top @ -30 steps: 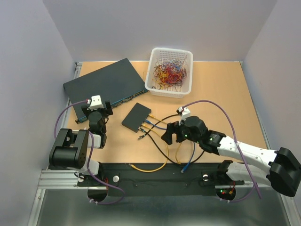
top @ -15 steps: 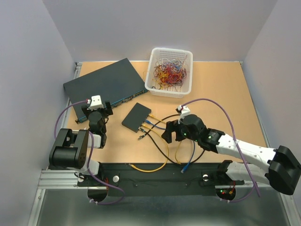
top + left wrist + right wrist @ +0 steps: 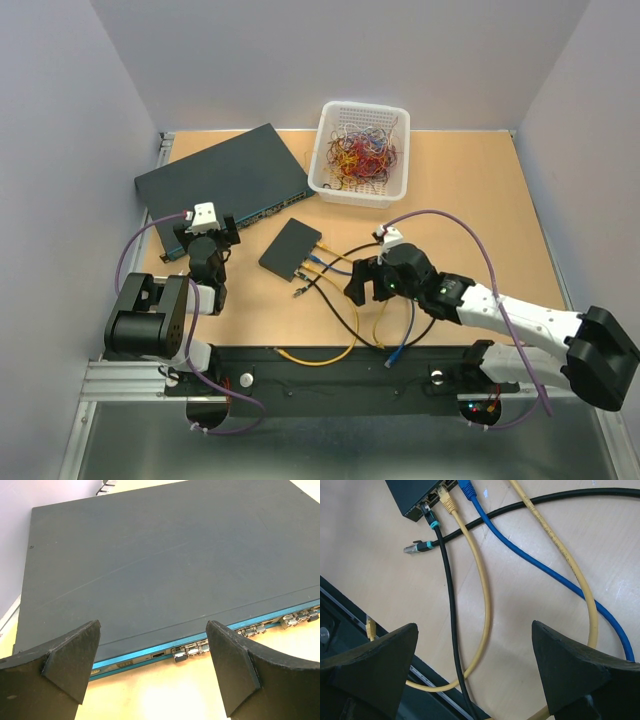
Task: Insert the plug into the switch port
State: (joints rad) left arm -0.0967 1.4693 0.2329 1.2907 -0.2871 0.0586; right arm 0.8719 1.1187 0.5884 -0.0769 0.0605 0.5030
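Left arm: folded tight over its base at the near left, forearm doubled back, wrist level.
Left gripper: pointing away from the base, jaws spread wide, nothing between them.
Right arm: reaching long and low from the near right, slanting inward to the left.
Right gripper: tilted downward, jaws wide apart and empty.

Small flat black rectangular switch box lies flat on tan tabletop, set diagonally. Port row runs along its long edge facing arms. Four ports filled: one black, two yellow, one blue cable. Loose clear plug with teal boot, on black cable, lies flat just beside box's near corner, unplugged, tip not aimed at ports.
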